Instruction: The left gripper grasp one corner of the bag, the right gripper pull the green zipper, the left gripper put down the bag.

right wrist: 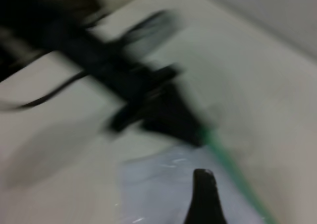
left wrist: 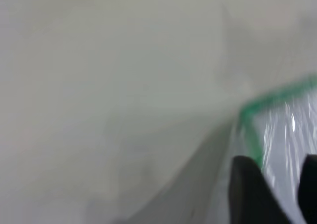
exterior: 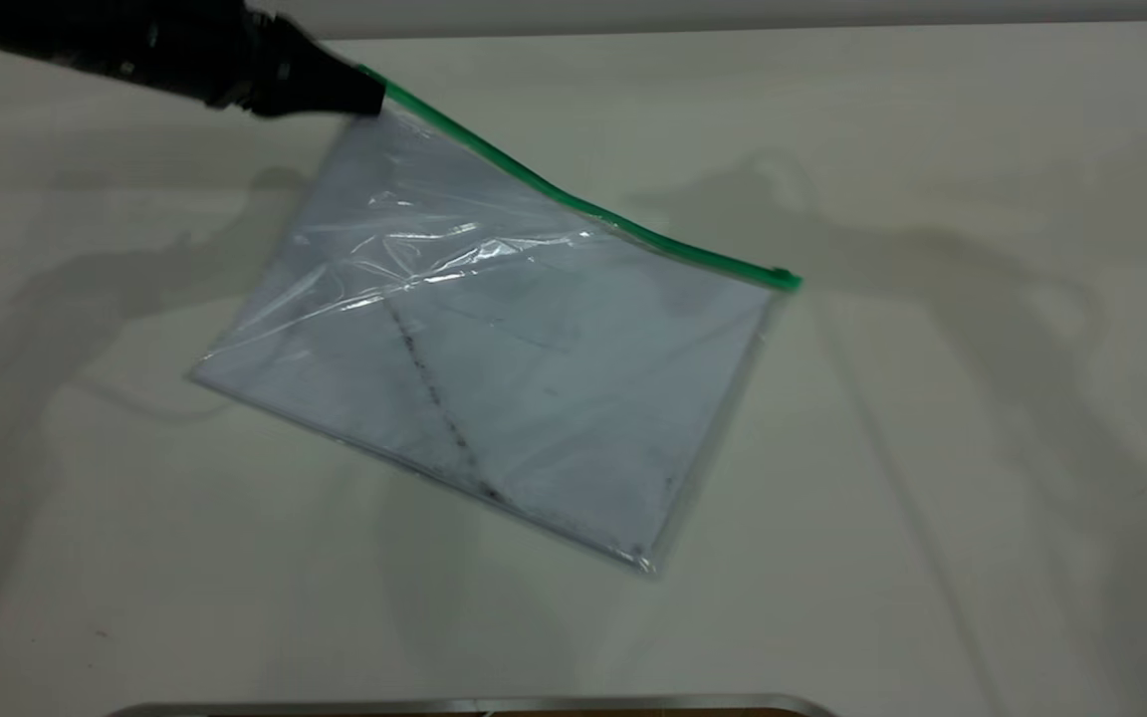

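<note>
The bag (exterior: 494,358) lies on the white table, clear plastic with white paper and a dark diagonal smudge line. The green zipper (exterior: 573,204) runs along its far edge, and the slider tab (exterior: 786,279) sits at the right end. My left gripper (exterior: 369,98) is at the corner of the bag (exterior: 379,115) at the far left, which is slightly raised and crinkled. In the left wrist view my left gripper (left wrist: 277,169) has its fingers (left wrist: 247,189) apart, with the green corner (left wrist: 245,112) just beyond them. My right gripper (right wrist: 204,194) is outside the exterior view. Its own view looks along the green strip (right wrist: 233,172) at the left gripper (right wrist: 168,117).
The white table (exterior: 982,448) spreads out around the bag. A metal edge (exterior: 474,705) runs along the table's front. Arm shadows fall on the table at left and right.
</note>
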Controlling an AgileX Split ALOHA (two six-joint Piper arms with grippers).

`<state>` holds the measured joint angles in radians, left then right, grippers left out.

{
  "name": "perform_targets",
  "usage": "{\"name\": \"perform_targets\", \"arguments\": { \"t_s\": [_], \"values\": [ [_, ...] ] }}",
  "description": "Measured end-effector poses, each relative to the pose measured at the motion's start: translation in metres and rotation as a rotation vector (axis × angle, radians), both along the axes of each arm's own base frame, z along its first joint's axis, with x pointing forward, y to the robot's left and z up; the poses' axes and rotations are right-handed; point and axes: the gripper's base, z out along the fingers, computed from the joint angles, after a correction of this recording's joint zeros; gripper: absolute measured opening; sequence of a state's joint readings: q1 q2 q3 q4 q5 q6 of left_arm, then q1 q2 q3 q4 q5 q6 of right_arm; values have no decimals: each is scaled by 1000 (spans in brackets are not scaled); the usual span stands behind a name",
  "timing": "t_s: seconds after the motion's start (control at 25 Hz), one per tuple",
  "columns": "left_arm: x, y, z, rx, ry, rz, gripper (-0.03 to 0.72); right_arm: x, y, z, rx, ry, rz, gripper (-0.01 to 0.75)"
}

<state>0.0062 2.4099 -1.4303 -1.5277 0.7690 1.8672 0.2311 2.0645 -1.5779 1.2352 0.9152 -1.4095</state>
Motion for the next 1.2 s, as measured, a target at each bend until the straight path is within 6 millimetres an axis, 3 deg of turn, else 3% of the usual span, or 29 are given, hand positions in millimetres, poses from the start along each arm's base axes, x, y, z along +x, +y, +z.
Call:
{"name": "perform_targets", "arguments": {
  "t_s": [0.16,0.32,0.48,0.68,0.8,0.92,1.04,1.2],
  "values": [
    [2,4,36,-161,85,71,494,-33,0,35,8,85,189,530],
    [-8,18,115,-359,96,19,524,-53,-9,62,-83,171,152,479],
    [-33,42,206,-399,40,25,523,-75,-27,91,-228,276,-19,435],
    [-97,44,305,-232,-102,-15,509,-115,-56,142,-383,223,-240,408],
    [-143,41,345,-65,-162,-9,503,-147,-72,177,-388,164,-370,405],
    [-190,41,375,86,-174,67,499,-185,-85,199,-375,93,-427,406],
    [-238,42,398,206,-200,181,499,-228,-98,203,-372,47,-450,404],
    [-297,47,416,325,-233,372,498,-269,-111,173,-428,69,-461,403]
  ]
}}
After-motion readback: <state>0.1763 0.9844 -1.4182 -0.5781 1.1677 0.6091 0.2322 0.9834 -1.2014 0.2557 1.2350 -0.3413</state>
